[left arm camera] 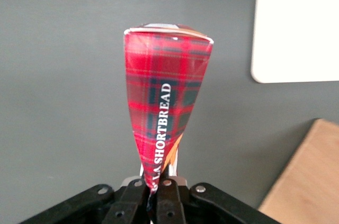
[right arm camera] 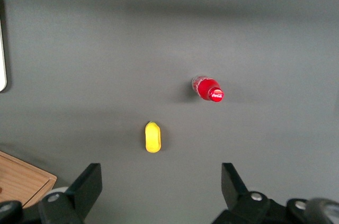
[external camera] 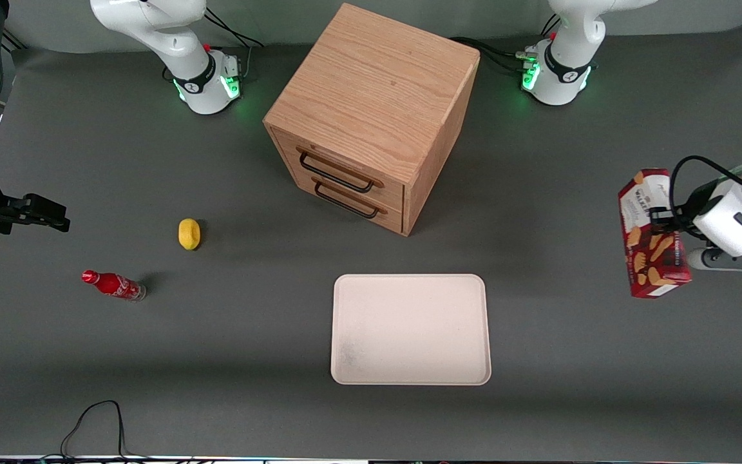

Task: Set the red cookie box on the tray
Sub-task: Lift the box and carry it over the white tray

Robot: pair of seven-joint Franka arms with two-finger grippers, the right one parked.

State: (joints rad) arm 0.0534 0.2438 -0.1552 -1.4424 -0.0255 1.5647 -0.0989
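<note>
The red cookie box (external camera: 653, 237) hangs in the air above the table at the working arm's end, long side roughly upright, biscuit pictures facing the front camera. My gripper (external camera: 662, 218) is shut on it, pinching one narrow edge. In the left wrist view the tartan box (left arm camera: 164, 102) rises straight out from between my closed fingers (left arm camera: 133, 198). The cream-white tray (external camera: 411, 328) lies flat on the table, nearer the front camera than the wooden cabinet, and is bare. Its corner (left arm camera: 296, 28) also shows in the left wrist view. The box is well off to the side of the tray.
A wooden two-drawer cabinet (external camera: 371, 116) stands in the middle of the table, farther from the front camera than the tray. A yellow lemon (external camera: 189, 233) and a small red soda bottle (external camera: 113, 284) lie toward the parked arm's end.
</note>
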